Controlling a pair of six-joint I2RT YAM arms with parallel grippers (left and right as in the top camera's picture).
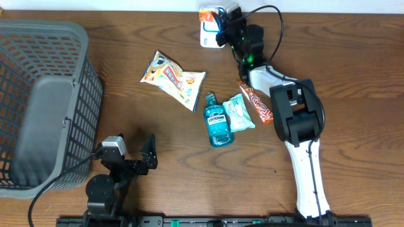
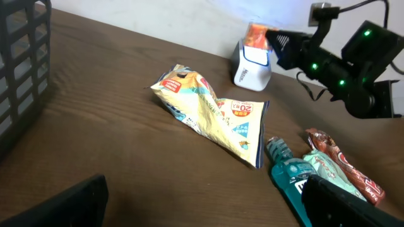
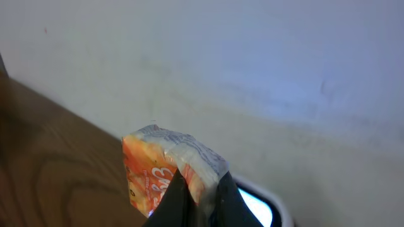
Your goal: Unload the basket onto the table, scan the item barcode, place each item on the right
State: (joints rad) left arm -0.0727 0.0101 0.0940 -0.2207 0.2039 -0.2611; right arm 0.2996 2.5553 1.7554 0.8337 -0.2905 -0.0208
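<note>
An orange snack packet (image 3: 154, 176) is pinched at its crimped edge by my right gripper (image 3: 199, 189), which is shut on it. It hangs just above the white barcode scanner (image 1: 208, 39) at the table's far edge. From the left wrist view the packet (image 2: 257, 34) sits over the scanner (image 2: 251, 66), with the right gripper (image 2: 284, 45) to the right of it. Whether a barcode faces the scanner window (image 3: 259, 205) is hidden. My left gripper (image 1: 136, 156) rests open near the front left edge, nothing between its fingers (image 2: 69, 205).
A yellow snack bag (image 1: 173, 79), a blue Listerine bottle (image 1: 218, 121), a teal wipes pack (image 1: 240, 112) and a red candy bar (image 1: 255, 101) lie mid-table. A grey mesh basket (image 1: 44, 101) fills the left side. A white wall stands behind the scanner.
</note>
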